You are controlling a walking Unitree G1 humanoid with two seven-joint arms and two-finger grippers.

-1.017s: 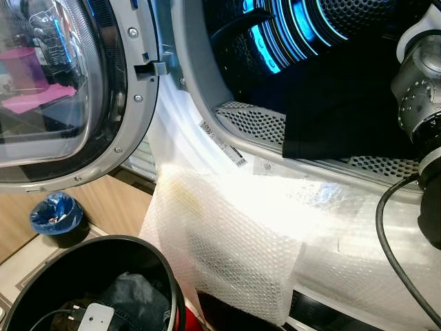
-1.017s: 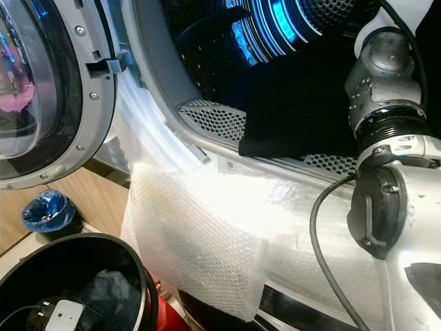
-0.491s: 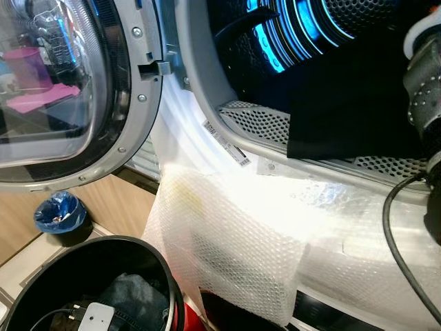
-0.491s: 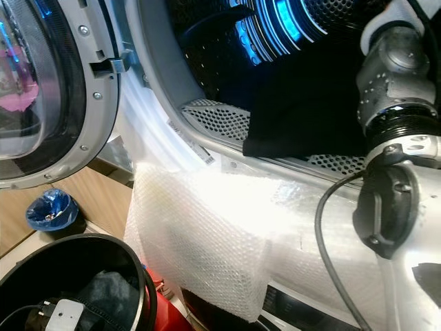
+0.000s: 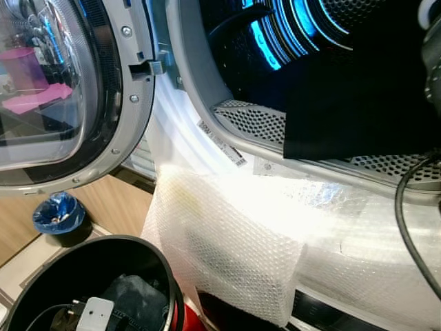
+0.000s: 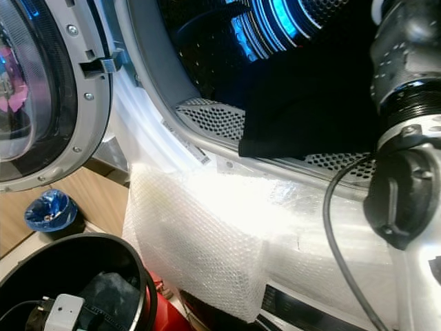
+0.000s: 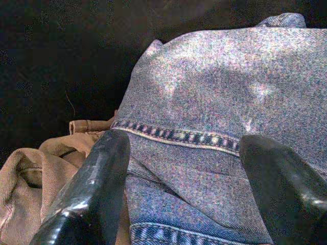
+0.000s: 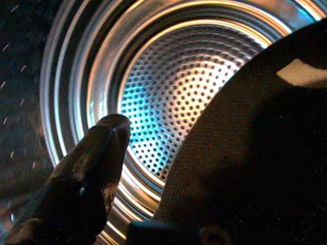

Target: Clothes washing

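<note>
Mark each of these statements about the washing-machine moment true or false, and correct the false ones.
1. The washer door stands open. True.
2. A black garment hangs over the lower lip of the drum opening. True.
3. The left hand hovers over a white towel. False: blue jeans lie under its open fingers, with a tan garment beside them.
4. The laundry bin is white. False: it is black, with dark clothes inside.
5. Bubble wrap covers the washer front below the opening. True.
6. The right hand points at the floor. False: it faces into the perforated drum.
</note>
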